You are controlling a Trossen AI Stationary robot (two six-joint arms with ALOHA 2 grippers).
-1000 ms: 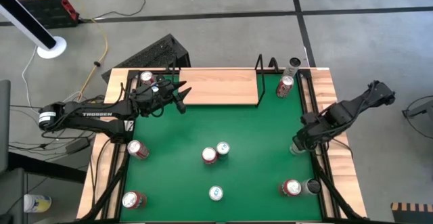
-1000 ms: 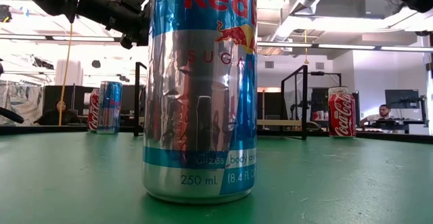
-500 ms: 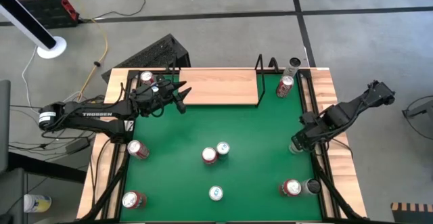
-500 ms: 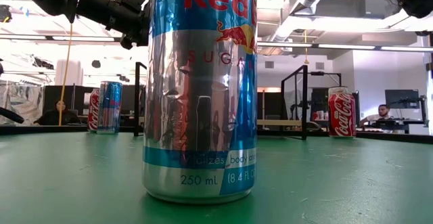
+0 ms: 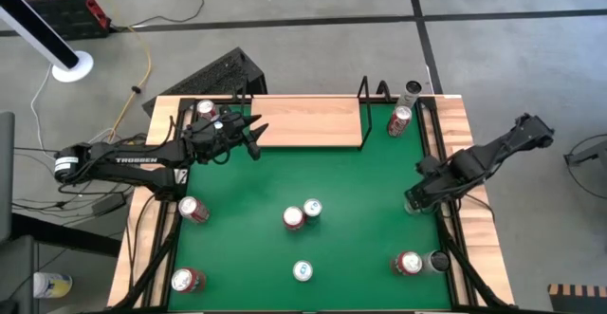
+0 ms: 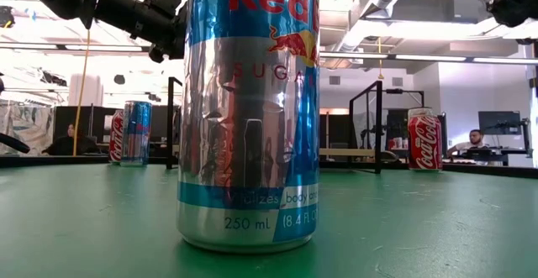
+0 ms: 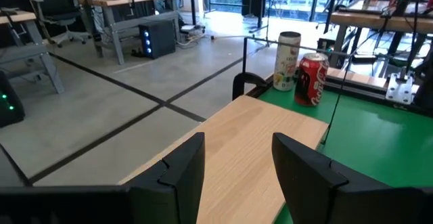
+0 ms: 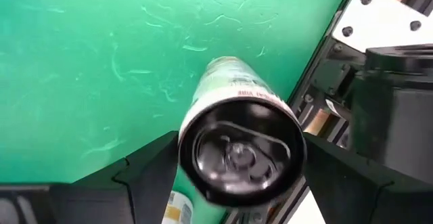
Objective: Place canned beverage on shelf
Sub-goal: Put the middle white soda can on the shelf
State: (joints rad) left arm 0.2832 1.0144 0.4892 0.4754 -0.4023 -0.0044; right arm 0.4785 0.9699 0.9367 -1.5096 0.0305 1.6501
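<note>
The right end effector (image 5: 414, 200) hangs low over the right edge of the green felt-topped surface (image 5: 351, 191), with its two dark fingers (image 8: 152, 166) spread wide on each side of a tall slim white can with a dark top (image 8: 237, 139). The can stands upright between the fingers, but they look released and not pressed on it, though it is hard to be sure from this close. The flat light-wood shelf with thin black wire ends (image 5: 308, 122) lies along the far edge of the surface, well apart from that can. The left end effector (image 5: 251, 134) hangs over the left end of the shelf with its fingers (image 7: 179, 173) apart and nothing between them. Past the shelf's right end stand a red cola can (image 5: 399, 120) and a pale tall can (image 5: 412, 91), close together. Near the middle of the surface a red can (image 5: 293, 218) and a silver can (image 5: 312, 208) stand touching, and a silver and blue energy drink can (image 6: 250, 110) stands alone nearer the front edge. More red cans stand at the left side (image 5: 193, 210), the front left corner (image 5: 185, 280) and the front right corner (image 5: 409, 263)
</note>
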